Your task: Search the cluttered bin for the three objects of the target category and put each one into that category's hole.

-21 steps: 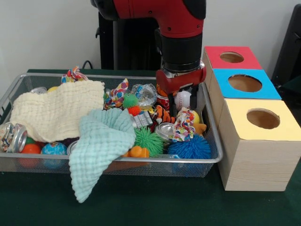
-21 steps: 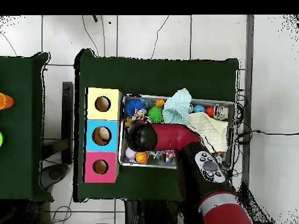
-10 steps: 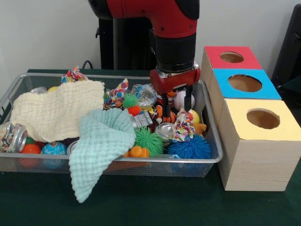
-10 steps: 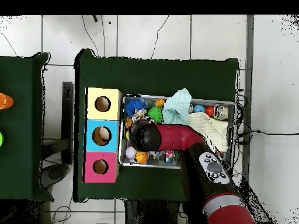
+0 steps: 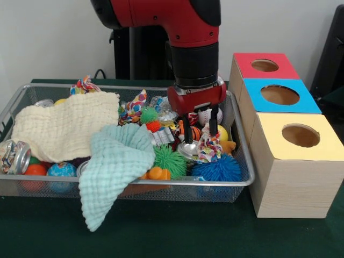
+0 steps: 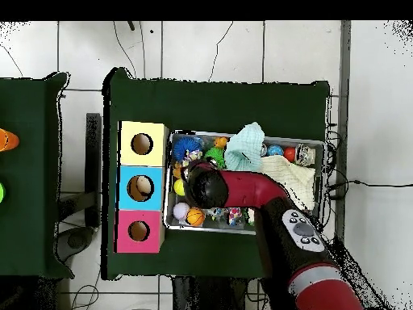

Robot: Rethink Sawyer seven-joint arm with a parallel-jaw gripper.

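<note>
Three wooden boxes stand beside the wire mesh bin, topped red, blue and yellow, each with one round hole. My claw hangs low over the bin's right end, its two black fingers spread apart and holding nothing, straddling the crumpled multicoloured dotted wrapper beside a silver can. I judge this a level move to grasp. Target category is not determinable; candidates lie among the clutter. Cream cloth and mint cloth cover the left portion, likely hiding further items.
</note>
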